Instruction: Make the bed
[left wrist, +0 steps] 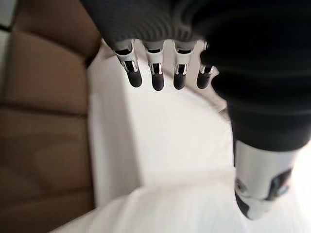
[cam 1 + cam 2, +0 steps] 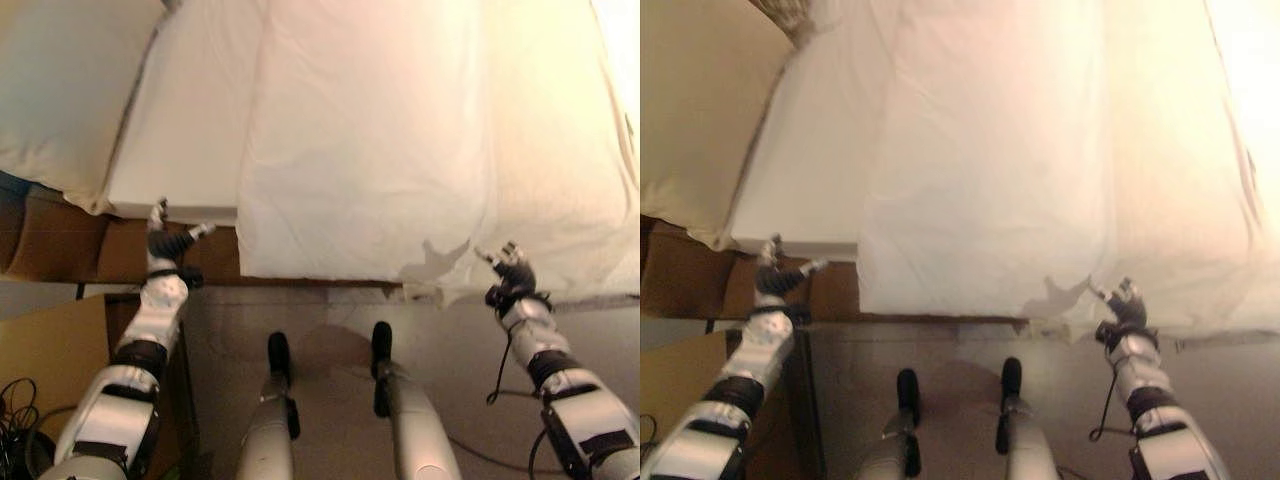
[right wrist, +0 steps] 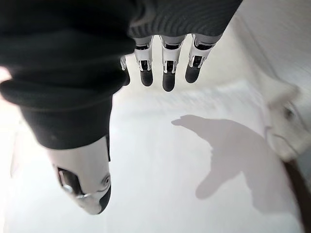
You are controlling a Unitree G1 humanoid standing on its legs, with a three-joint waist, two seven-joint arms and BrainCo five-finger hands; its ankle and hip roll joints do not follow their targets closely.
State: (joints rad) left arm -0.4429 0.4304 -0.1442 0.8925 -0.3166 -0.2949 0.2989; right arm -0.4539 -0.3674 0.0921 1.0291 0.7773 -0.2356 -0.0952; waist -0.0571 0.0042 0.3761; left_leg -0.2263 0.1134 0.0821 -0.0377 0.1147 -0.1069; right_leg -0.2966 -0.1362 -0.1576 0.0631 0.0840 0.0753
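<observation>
Across mattress [image 2: 170,150], smooth white rectangular sheet [image 2: 365,140]

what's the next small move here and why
Probably lower the right robot hand onto the white duvet edge and pinch it. Both hands look open and hold nothing, and the left robot hand hovers by the bare mattress corner, which the duvet leaves uncovered below the pillow.

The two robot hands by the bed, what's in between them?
Between the left robot hand and right robot hand hangs the white duvet's near edge over the white mattress, in the eye views.
</observation>
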